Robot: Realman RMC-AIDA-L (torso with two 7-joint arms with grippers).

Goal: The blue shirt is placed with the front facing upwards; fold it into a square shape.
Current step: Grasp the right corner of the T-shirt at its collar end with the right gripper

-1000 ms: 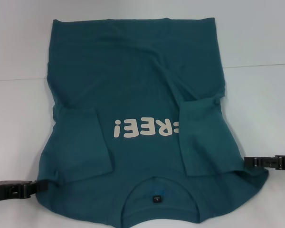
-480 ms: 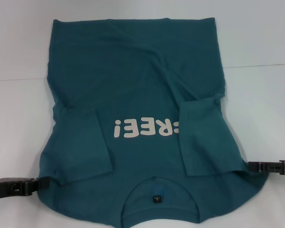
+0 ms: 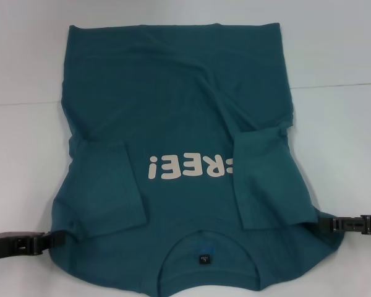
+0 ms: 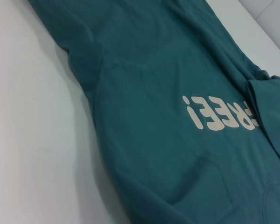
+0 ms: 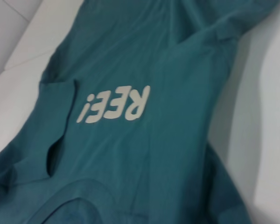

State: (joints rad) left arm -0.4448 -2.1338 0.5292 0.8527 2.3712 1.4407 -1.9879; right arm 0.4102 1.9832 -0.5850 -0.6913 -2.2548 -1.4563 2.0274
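Left gripper (image 3: 54,240) and right gripper (image 3: 321,225) each met a shoulder edge of the blue shirt (image 3: 179,111), which lay face up on the table (image 3: 334,49), sleeves folded inward. Finger state could not be determined. Uneven lifting risked unfolding the sleeves.

The blue shirt (image 4: 154,93) lies flat on the white worktop (image 4: 32,140). Cream letters (image 4: 221,118) sit on the shirt, beside a folded-in sleeve (image 4: 270,98).

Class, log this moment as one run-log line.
blue shirt: front up, sleeves folded in | left gripper: at shoulder edge | right gripper: at opposite shoulder edge
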